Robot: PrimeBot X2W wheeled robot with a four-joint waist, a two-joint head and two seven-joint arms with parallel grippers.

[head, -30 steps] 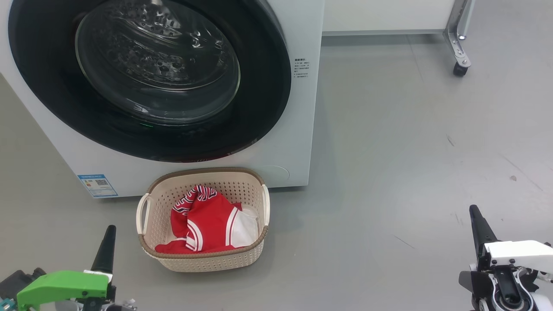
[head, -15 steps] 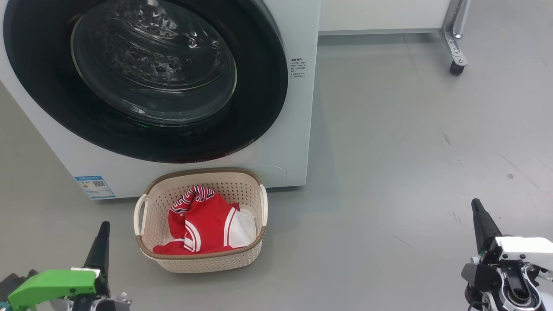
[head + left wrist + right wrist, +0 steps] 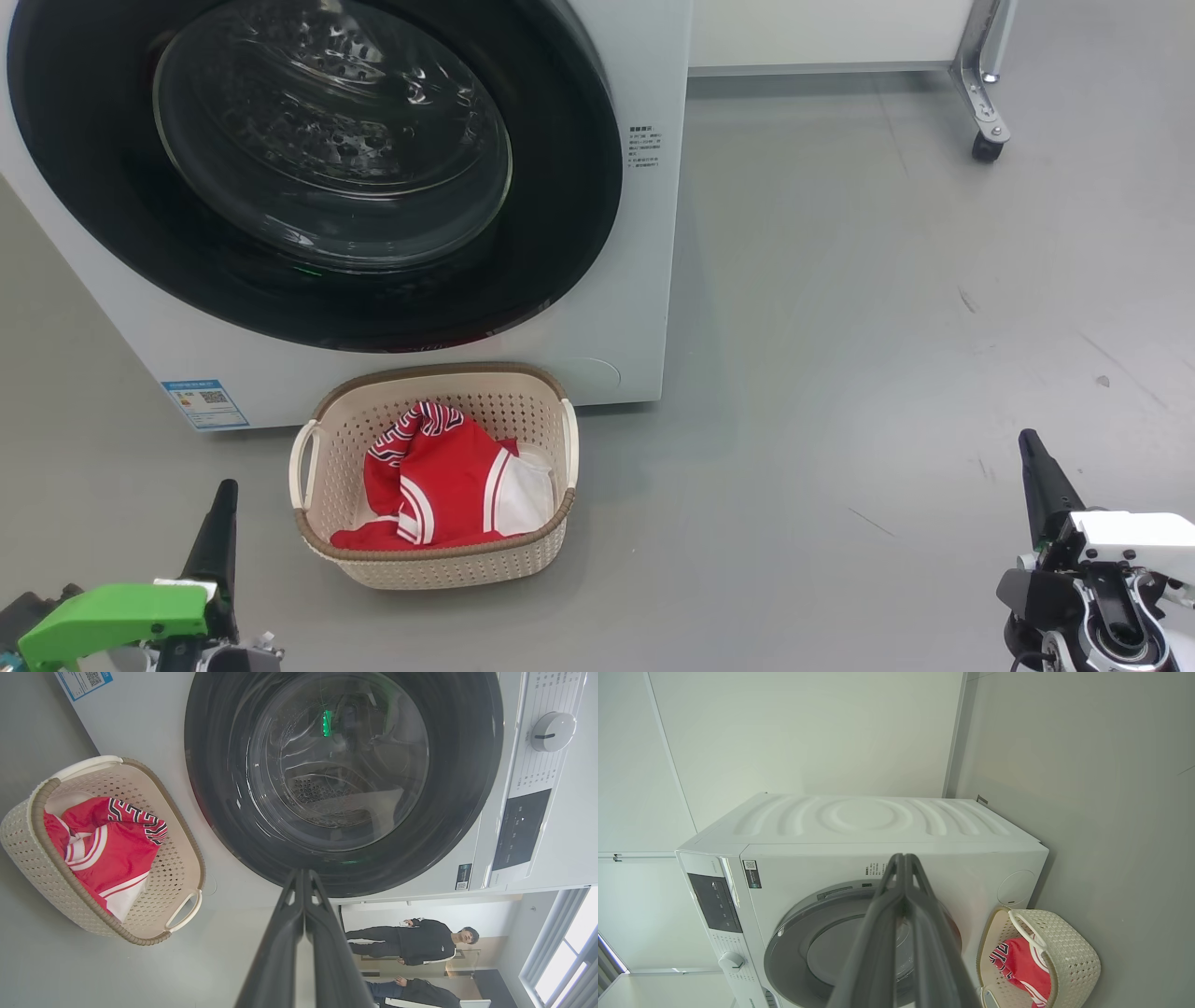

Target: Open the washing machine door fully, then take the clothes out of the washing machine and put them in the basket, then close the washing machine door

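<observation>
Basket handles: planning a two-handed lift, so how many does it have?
2: the left handle and the right handle, both white, at opposite ends of the basket; none seem hidden.

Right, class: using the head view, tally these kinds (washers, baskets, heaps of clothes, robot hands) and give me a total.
Washer: 1
Basket: 1
Heap of red clothes, lying in the basket: 1
Hands: 2, the left hand and the right hand, both shut
Total: 5
</observation>
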